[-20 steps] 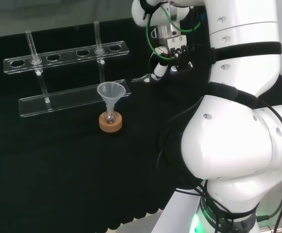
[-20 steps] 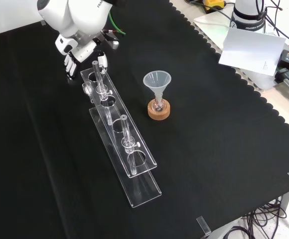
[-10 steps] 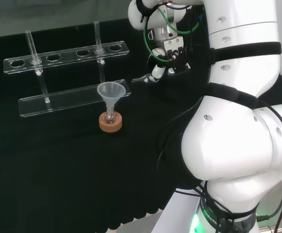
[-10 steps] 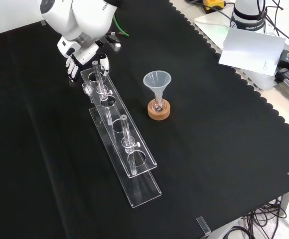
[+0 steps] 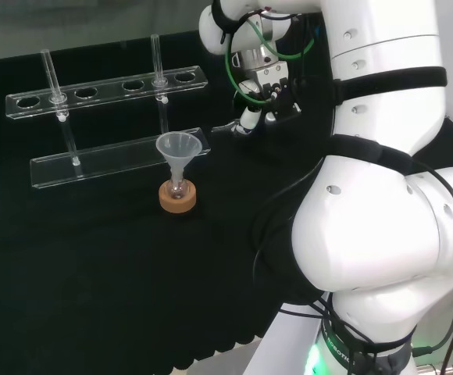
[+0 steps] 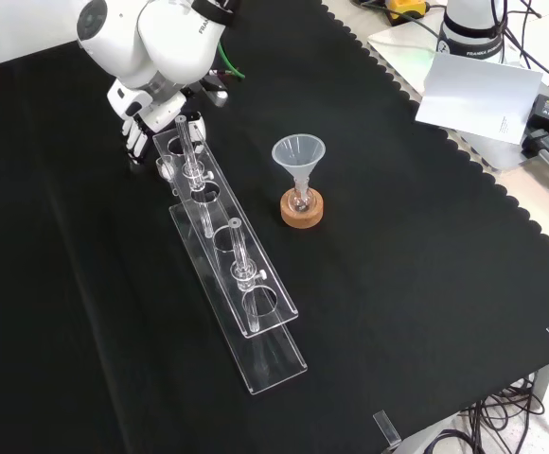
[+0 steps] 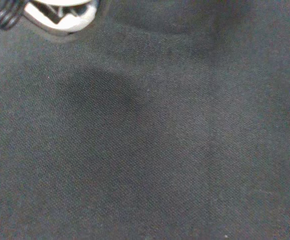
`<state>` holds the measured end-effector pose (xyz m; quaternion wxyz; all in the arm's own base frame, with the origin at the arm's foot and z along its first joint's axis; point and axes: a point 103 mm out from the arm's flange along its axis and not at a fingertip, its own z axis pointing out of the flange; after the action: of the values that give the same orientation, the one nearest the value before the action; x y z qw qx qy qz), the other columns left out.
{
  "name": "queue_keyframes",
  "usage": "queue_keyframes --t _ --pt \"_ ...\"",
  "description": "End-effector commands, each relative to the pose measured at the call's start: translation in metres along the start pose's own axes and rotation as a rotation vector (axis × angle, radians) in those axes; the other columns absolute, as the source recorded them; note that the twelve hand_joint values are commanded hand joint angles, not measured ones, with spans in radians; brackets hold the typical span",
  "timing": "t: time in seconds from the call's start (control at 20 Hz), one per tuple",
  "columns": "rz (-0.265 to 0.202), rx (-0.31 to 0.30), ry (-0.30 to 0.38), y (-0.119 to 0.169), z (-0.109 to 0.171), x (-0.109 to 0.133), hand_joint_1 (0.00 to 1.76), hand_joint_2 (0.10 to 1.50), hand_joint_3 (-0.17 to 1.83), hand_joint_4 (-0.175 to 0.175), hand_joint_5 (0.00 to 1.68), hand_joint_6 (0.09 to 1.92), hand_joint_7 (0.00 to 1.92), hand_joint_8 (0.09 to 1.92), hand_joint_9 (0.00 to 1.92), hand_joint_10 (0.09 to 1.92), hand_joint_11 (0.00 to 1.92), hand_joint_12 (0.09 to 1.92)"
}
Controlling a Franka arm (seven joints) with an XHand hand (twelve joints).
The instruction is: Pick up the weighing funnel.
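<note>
Hand (image 5: 264, 98) low over the black cloth (image 5: 94, 266), weighing funnel (image 5: 226, 126) just beside it.

In the head view, weighing funnel as a small clear piece at 8 o'clock of the hand, close by its lower edge, and at 2 o'clock of the funnel (image 5: 180, 148); cannot tell if touching or apart; cannot tell either how far the hand is open, or whether it has hold of anything; funnel upright, mouth up, stem in a small flask (image 5: 177, 186) on a cork ring (image 5: 177, 201); clear rack (image 5: 105, 87) at 10 o'clock of the funnel, two thin tubes (image 5: 157, 58) upright in it; in the front view, hand (image 6: 137, 128) at the 11 o'clock end of the rack, at 9 o'clock of the funnel; in the wrist view, cloth close under the camera, a blurred white part of the hand (image 7: 60, 12) at one edge.
</note>
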<state>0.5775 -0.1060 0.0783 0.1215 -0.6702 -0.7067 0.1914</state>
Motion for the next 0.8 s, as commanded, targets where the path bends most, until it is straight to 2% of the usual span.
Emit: queue_keyframes --t 0.05,0.25,0.4,0.55,0.8 --pt "0.001 -0.014 0.001 0.0045 0.0011 -0.0003 0.88 0.61 0.54 -0.050 0.59 0.19 0.33 0.74 0.61 0.60 0.42 1.30" --pt "0.006 -0.020 0.000 0.0055 0.0029 -0.0030 0.88 0.61 0.54 -0.043 0.61 0.24 0.34 0.74 0.62 0.60 0.43 1.30" --pt "0.010 -0.023 -0.014 0.0060 0.0027 -0.0012 0.88 0.61 0.54 -0.037 0.59 0.41 0.36 0.73 0.63 0.59 0.44 1.29" --pt "0.010 -0.021 -0.013 0.0065 0.0023 -0.0004 0.89 0.61 0.54 -0.033 0.58 0.51 0.36 0.73 0.63 0.59 0.44 1.29" --pt "0.002 -0.026 -0.004 0.0103 0.0033 -0.0026 0.89 0.62 0.55 -0.028 0.60 0.56 0.37 0.73 0.64 0.59 0.44 1.30"
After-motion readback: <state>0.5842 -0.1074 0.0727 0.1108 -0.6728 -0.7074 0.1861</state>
